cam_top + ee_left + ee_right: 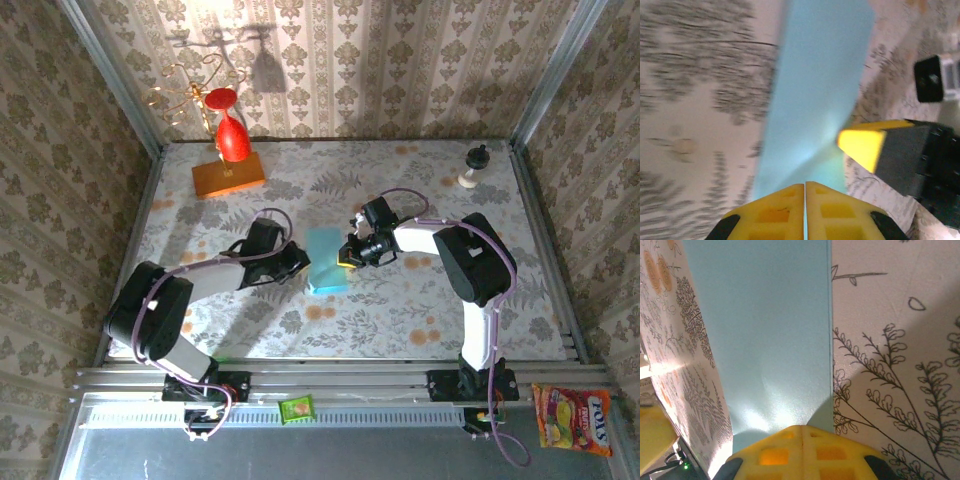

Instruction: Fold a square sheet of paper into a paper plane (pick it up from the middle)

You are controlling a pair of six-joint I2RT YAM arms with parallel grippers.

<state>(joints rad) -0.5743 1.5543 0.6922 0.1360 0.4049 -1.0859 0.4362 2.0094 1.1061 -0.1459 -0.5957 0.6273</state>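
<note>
In the middle of the floral-patterned worktop [420,300] lies the light-blue sheet of paper [327,260]. From above it shows as a narrow rectangle, longer front to back than across, set between the tips of the two arms. The left gripper [297,262] is raised by its left long edge and the right gripper [349,255] meets its right long edge, roughly opposite each other.

In the left wrist view, the left jaws are pressed together with only a hairline of blue in the seam between them, but they hold no paper. The paper runs away from them as a smooth band with a soft diagonal ridge near the jaws. The right gripper's yellow fingertip touches the paper's far edge there.

In the right wrist view, the right jaws are fully closed, yellow pad against yellow pad, and their tip sits over the near edge of the sheet. Whether any paper is caught between them cannot be told. The sheet's straight edge lies flat against the worktop beside them.

Well apart from the paper, at the back left, an orange block [228,176] carries a red goblet-shaped thing [232,138]. A small dark-topped figure [474,166] stands at the back right. A green packet [297,408] rests on the front rail between the arm bases, and a sweets bag [572,420] lies at the front right corner.
</note>
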